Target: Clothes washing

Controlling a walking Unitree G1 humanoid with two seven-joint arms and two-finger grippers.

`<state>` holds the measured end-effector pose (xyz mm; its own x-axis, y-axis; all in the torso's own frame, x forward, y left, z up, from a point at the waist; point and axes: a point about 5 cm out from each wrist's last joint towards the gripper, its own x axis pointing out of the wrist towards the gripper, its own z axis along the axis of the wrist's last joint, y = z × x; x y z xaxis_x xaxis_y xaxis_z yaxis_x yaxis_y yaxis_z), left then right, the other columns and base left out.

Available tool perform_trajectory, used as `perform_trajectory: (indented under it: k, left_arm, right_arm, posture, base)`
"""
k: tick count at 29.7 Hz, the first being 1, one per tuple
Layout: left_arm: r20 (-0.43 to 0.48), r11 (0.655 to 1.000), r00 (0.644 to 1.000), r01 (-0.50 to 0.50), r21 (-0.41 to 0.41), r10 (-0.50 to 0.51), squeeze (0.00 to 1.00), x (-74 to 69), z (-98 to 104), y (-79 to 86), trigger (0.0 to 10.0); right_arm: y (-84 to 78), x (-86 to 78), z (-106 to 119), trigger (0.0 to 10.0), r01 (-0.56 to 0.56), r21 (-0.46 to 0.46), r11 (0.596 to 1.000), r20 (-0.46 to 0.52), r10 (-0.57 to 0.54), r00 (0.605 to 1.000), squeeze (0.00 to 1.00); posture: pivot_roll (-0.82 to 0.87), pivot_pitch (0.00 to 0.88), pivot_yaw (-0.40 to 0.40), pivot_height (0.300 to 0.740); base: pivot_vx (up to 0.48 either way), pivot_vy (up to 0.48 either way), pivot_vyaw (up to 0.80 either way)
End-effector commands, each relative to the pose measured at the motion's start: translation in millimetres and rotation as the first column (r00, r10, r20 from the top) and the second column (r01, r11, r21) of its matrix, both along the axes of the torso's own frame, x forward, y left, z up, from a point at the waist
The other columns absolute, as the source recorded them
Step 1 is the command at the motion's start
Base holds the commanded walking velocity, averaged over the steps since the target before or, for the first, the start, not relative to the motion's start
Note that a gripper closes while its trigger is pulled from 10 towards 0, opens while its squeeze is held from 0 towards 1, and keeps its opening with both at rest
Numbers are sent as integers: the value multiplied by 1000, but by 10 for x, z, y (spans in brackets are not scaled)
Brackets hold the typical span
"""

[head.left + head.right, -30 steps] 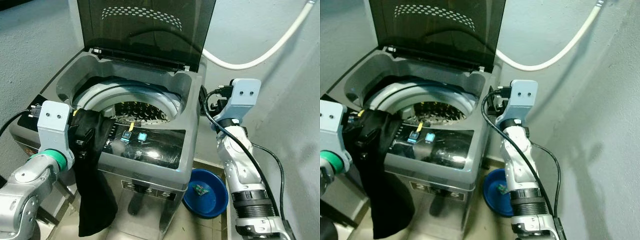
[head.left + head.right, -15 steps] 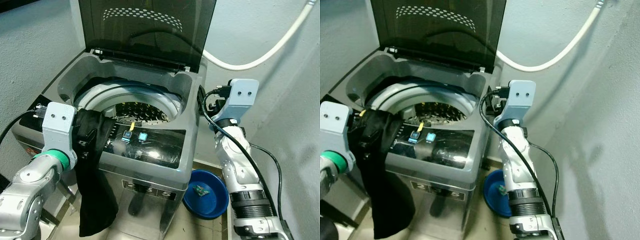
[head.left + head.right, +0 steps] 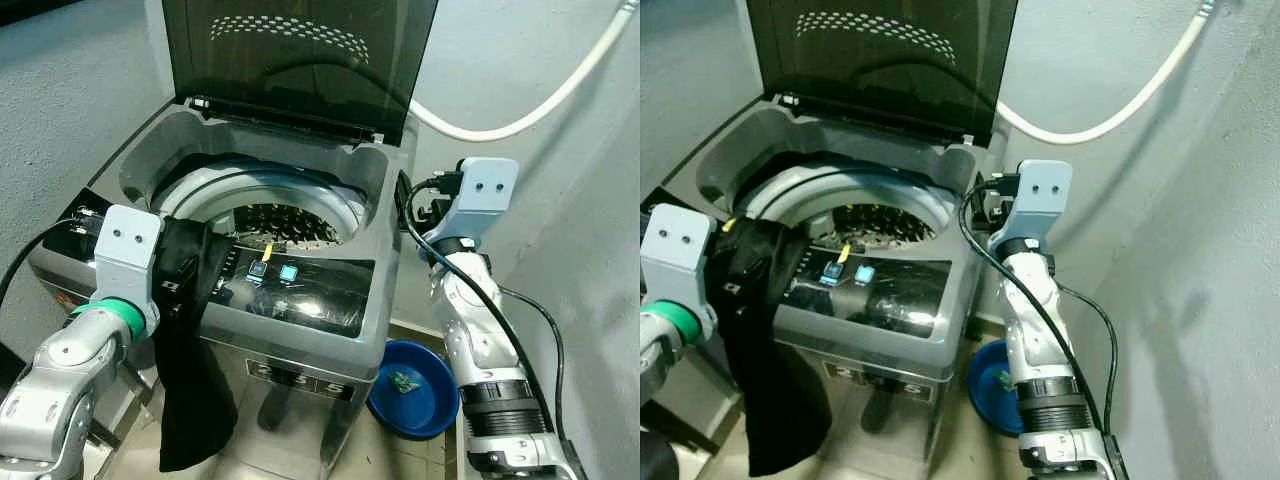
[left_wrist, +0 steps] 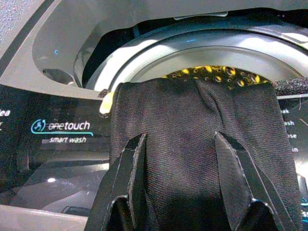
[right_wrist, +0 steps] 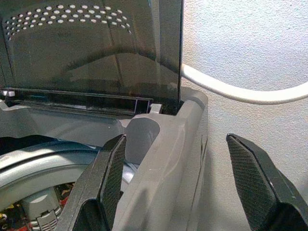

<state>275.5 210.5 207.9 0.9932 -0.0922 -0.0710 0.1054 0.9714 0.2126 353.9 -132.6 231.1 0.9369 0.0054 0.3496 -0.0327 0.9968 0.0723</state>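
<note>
At the washer's front left corner, the left end effector is hovering over a black garment with its fingers open. The cloth is draping over the control panel edge, its top reaching toward the drum opening and its long tail hanging down the front toward the floor. On the panel beside the cloth, white lettering is reading "onetouch smart wash"; large digits on the washer's front are showing too blurred to read. The lid is standing open. The right end effector is hovering wide open beside the washer's right rear corner, holding nothing, near a white hose. A blue basin is sitting on the floor.
</note>
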Motion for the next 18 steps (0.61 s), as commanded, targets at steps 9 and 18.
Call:
perform_trajectory:
  k: [9,18]
  left_arm:
    - [-18,999,1000,11,-46,-12,1000,14,-73,-45,10000]
    - [11,998,1000,17,-57,-17,0,10,-37,-54,0]
  right_arm:
    - [-12,-14,-24,10000,10,7,1000,0,-10,1000,0]
    - [-10,-10,-23,10000,9,8,1000,0,-9,1000,0]
  posture:
    - [184,37,1,740]
    - [186,37,0,740]
  base:
    - [0,0,0]
    - [0,0,0]
